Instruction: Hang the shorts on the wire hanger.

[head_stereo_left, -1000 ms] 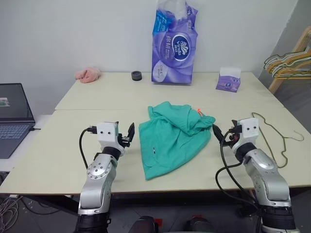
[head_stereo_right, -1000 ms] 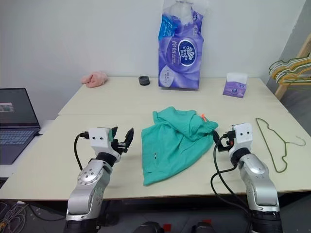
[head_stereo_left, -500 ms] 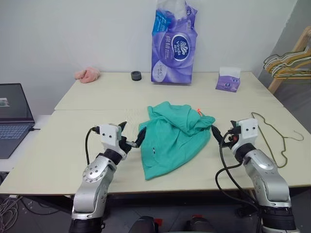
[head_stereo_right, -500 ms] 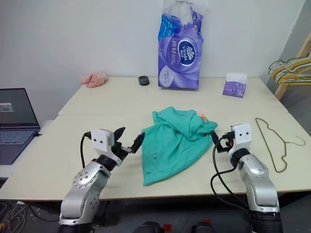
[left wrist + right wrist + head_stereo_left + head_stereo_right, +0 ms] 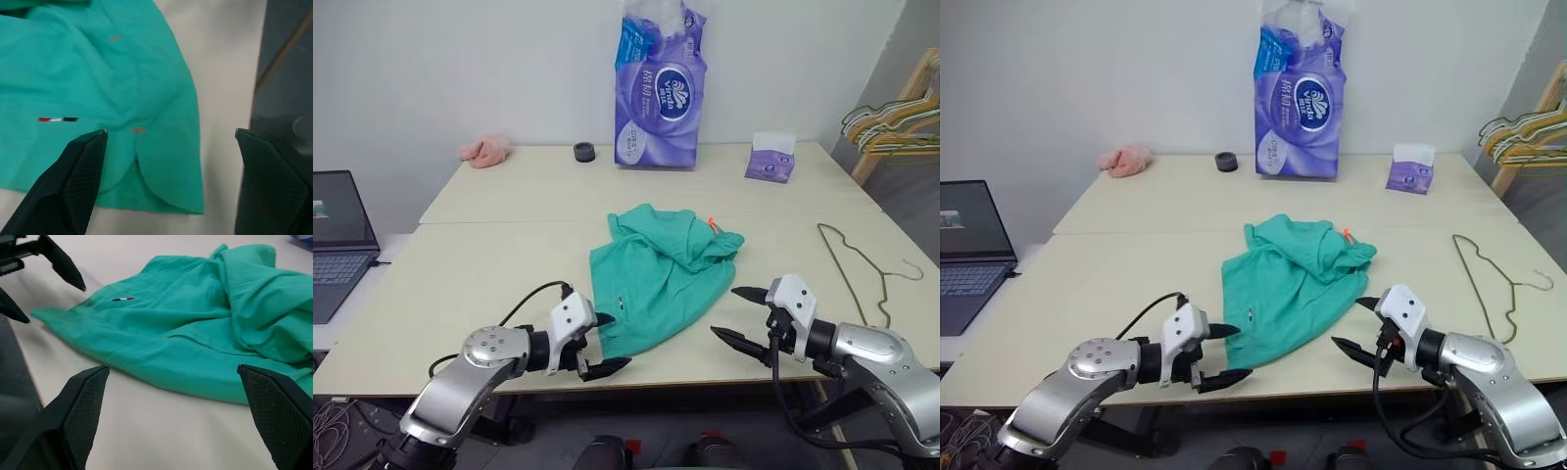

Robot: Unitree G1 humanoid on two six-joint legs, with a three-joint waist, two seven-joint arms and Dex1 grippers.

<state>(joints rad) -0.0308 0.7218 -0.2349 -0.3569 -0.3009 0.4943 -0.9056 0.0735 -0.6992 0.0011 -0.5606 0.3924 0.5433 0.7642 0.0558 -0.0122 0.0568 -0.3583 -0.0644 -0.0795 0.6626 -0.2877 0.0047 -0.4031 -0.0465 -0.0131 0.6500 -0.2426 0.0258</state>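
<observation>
My left gripper [image 5: 604,344] stood wide open at the near edge of the table [image 5: 460,284], holding nothing, its fingers pointing across at the near hem of the shorts [image 5: 656,276]. My right gripper [image 5: 738,313] was spread just as wide and empty, aimed back toward the left one from the other side of the same hem. The teal-green shorts lay crumpled between the two, their near corner just beside the left fingertips, the bunched waistband with its orange bit on the far side. The wire hanger [image 5: 858,269] lay flat by the table's right edge, well apart from the shorts, with bare tabletop between them. Open table stretched to the left of the shorts too. Along the far edge stood a purple pack of tissue rolls [image 5: 654,86], a small tissue box [image 5: 771,159], a black ring [image 5: 584,152] and a pink cloth [image 5: 484,150]. A laptop [image 5: 337,240] sat off to the left; bunched hangers [image 5: 891,122] hung at right.
</observation>
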